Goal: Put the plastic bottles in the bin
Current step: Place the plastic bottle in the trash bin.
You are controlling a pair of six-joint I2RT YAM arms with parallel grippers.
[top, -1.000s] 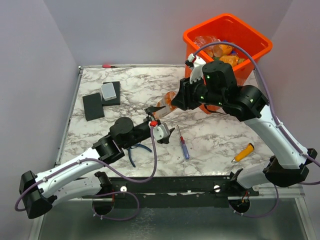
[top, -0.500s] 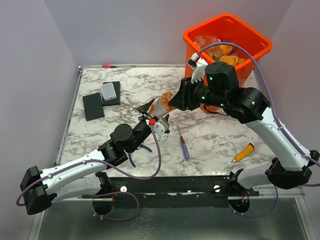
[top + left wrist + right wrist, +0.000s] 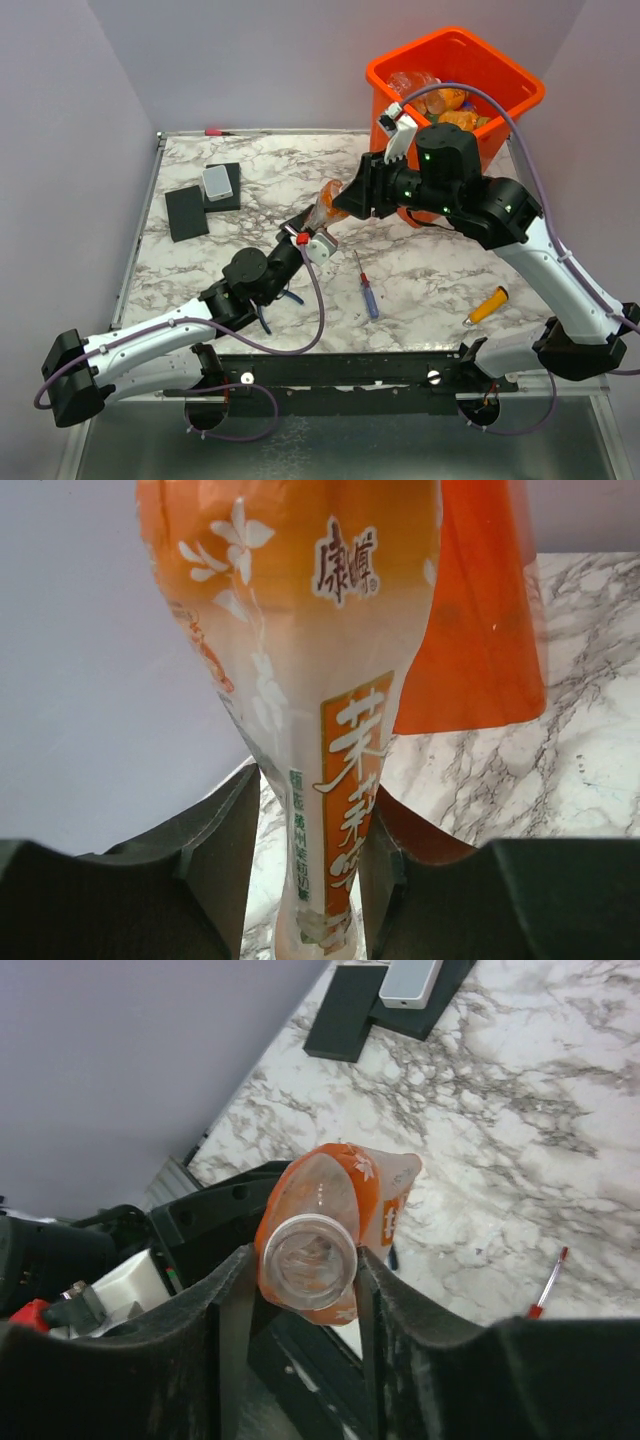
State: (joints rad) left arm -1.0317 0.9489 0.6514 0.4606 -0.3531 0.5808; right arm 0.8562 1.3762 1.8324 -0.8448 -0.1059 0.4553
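Mid-air handover over the table point(image 3: 260, 170): the orange bottle point(image 3: 328, 203) hangs between the arms, the right gripper pinching its narrow end and the left gripper clamped round the other, both sets of fingers pressed against the plastic. The right arm sits nearer the bin point(image 3: 500, 58), where other bottles point(image 3: 445, 100) already lie. Next, I'd judge, the right lets go.
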